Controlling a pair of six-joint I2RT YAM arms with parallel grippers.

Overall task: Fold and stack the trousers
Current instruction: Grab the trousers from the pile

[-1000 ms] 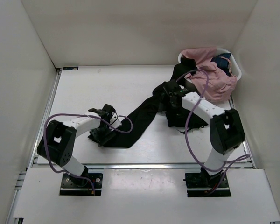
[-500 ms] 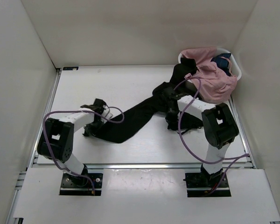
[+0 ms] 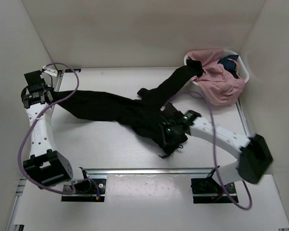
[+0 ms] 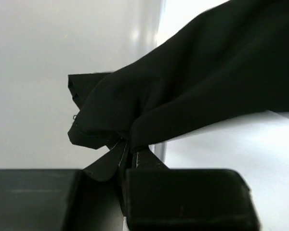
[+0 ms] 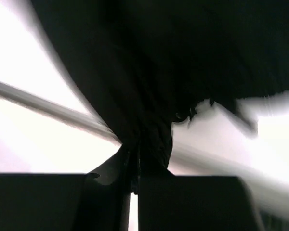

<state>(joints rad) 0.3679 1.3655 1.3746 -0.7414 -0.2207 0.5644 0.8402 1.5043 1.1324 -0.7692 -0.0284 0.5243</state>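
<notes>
Black trousers (image 3: 115, 108) lie stretched across the table, from the left wall to the front middle. One leg runs up to the basket at the back right. My left gripper (image 3: 48, 97) is at the far left, shut on one end of the cloth; in the left wrist view the fabric (image 4: 207, 82) bunches out of the shut left gripper (image 4: 127, 150). My right gripper (image 3: 167, 134) is shut on a bunch of the trousers near the front middle. The right wrist view is blurred, and there black cloth (image 5: 149, 57) rises from the shut right gripper (image 5: 137, 151).
A white basket (image 3: 244, 72) at the back right corner holds a pink garment (image 3: 221, 82) and a dark blue one (image 3: 229, 62). White walls close in the table on the left, back and right. Purple cables loop off both arms.
Both grippers closed on the trousers. The left arm swung out to the far left, pulling the cloth with it. The right gripper came toward the front, dragging its bunch along.
</notes>
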